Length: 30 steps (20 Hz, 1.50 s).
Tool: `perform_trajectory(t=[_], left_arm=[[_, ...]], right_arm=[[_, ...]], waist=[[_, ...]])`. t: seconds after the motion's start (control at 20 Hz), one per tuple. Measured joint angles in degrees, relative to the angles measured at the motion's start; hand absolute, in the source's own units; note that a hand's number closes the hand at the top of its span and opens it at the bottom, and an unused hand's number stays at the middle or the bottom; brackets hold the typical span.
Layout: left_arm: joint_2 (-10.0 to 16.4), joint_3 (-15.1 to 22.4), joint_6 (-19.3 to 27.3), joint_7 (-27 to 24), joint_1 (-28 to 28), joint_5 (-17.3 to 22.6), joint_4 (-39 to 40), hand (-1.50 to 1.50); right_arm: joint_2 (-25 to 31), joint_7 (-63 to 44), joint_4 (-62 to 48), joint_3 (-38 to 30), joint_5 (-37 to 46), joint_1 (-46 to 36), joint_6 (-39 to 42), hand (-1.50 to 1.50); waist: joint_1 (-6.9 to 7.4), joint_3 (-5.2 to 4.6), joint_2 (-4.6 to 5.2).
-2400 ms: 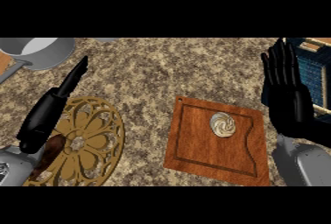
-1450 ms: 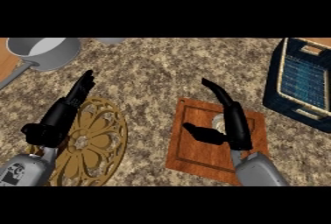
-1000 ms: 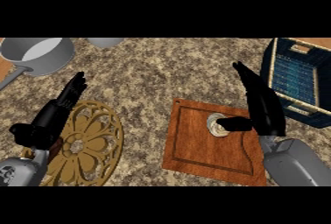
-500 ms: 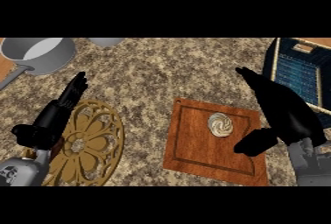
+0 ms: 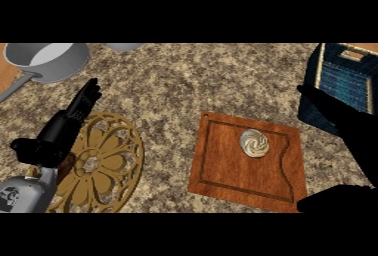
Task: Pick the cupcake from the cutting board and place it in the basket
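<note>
On the cutting board (image 5: 244, 175) sits the cupcake (image 5: 255, 142), outside the basket (image 5: 347, 80).

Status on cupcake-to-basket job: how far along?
Nothing done: the swirl-topped cupcake sits on the brown wooden cutting board. In hand: the black right hand is open beside the board, holding nothing. Left: grasp, lift, place in the dark blue basket.

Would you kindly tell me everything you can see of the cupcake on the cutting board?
The cupcake shows from above as a round with a pale swirled top. It stands upright on the upper middle of the wooden cutting board, inside its groove. Only the board touches it; the right hand is apart, to its right.
</note>
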State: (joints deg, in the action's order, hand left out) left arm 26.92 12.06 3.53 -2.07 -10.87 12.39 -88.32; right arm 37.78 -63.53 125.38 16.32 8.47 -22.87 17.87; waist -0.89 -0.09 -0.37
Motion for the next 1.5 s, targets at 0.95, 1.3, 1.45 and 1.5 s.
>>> perform_trajectory(t=[0.95,1.3,1.45,1.5], left_arm=[[-5.3,-2.8,-3.7,0.6,1.8,-5.2,-1.5,0.0],[-7.3,-5.3,-6.2,2.1,1.2,-7.6,-1.6,0.0],[-8.4,-6.3,-7.2,1.9,1.2,-8.4,-1.4,0.0],[-8.5,-6.7,-7.5,2.7,1.2,-8.4,-2.2,0.0]], right_arm=[[-13.0,17.7,-14.4,3.0,24.7,13.9,-9.3,-1.5],[-17.6,23.5,-18.7,1.8,29.8,15.1,-10.5,-1.5],[-20.1,25.6,-20.2,1.8,31.6,14.9,-11.1,-1.5],[-20.8,26.8,-21.3,1.4,31.8,14.8,-11.5,-1.5]], waist=[[0.97,0.1,0.36],[0.91,0.1,0.35],[0.92,0.1,0.35],[0.95,0.09,0.35]])
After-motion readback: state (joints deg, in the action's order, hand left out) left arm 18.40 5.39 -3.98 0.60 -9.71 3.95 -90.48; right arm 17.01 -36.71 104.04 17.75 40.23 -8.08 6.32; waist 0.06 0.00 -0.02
